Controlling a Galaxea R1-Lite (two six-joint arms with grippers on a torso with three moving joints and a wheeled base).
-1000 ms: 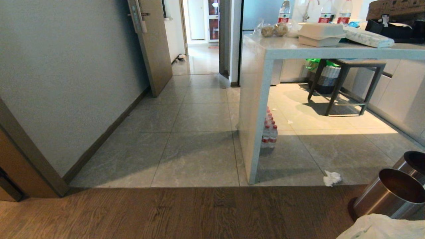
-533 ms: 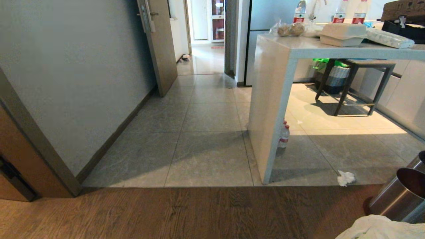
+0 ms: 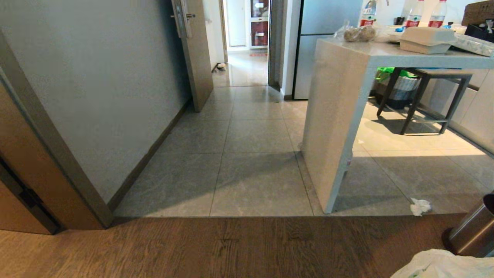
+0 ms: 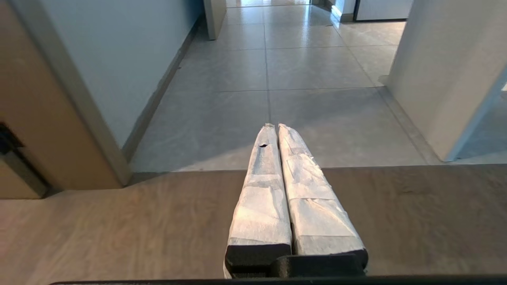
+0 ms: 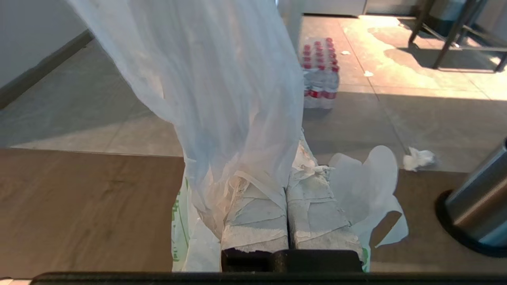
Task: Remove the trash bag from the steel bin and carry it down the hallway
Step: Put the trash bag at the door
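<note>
The view is swinging left: the steel bin (image 3: 472, 231) and tissue (image 3: 420, 206) are sliding toward the right edge, and the counter (image 3: 339, 116) is now hiding the bottle pack. The right gripper (image 5: 291, 166) fingers are pinching the trash bag (image 5: 222, 87), which is draping over them. The left gripper (image 4: 274, 126) fingers are pressed together, empty, pointing at the hallway (image 3: 247, 127).

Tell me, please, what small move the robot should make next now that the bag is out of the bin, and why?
Probably drive forward onto the hallway tiles, staying left of the counter. The right gripper is shut on the trash bag, the steel bin stands off to the right, and the open doorway lies straight ahead. The left gripper is shut and empty.
</note>
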